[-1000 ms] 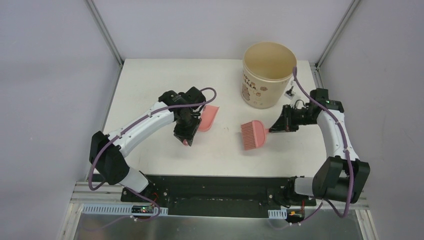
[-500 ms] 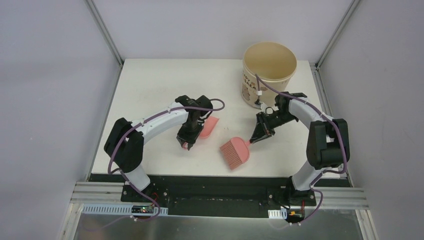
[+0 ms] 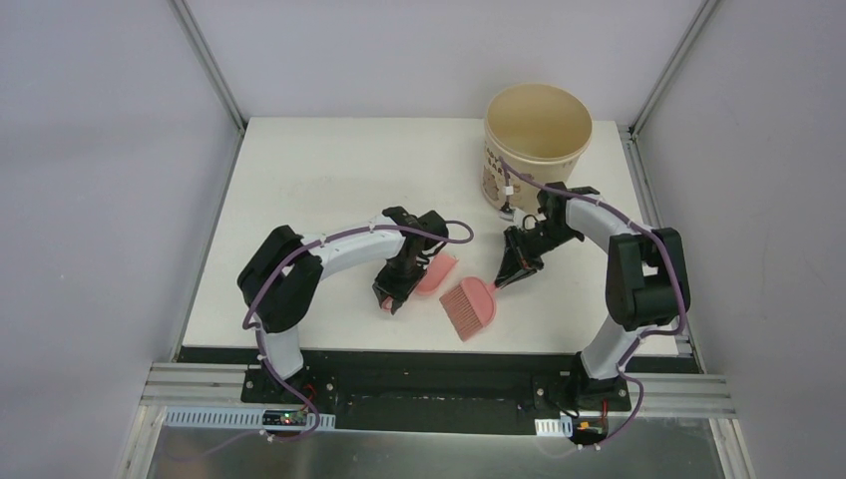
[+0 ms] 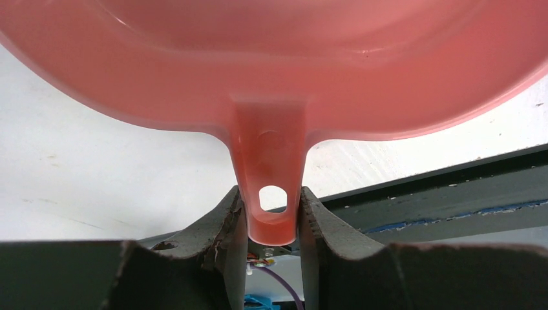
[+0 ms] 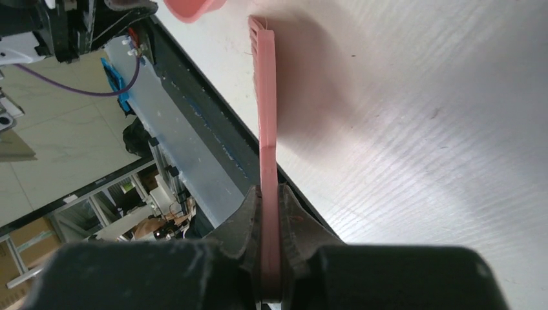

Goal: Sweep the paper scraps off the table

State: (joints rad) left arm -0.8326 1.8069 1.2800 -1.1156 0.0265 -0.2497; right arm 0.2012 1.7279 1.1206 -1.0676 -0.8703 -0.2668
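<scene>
No paper scraps show in any view. My left gripper point(image 3: 391, 295) is shut on the handle of the pink dustpan point(image 3: 437, 272), which is near the front middle of the white table point(image 3: 319, 170). In the left wrist view the handle point(image 4: 270, 194) sits clamped in the gripper point(image 4: 270, 219), and the pan point(image 4: 271, 64) fills the top. My right gripper point(image 3: 507, 273) is shut on the handle of the pink hand brush point(image 3: 468, 305), whose bristles lie just right of the dustpan. In the right wrist view the brush point(image 5: 266, 116) runs edge-on out of the gripper point(image 5: 270, 213).
A tall beige bucket point(image 3: 536, 148) stands at the back right of the table. A black strip point(image 3: 419, 361) runs along the front edge, close to the brush. Grey walls close in the left, back and right.
Both arms moved toward the front middle. The dustpan went right and nearer. The brush swung left and forward, and now lies beside the dustpan.
</scene>
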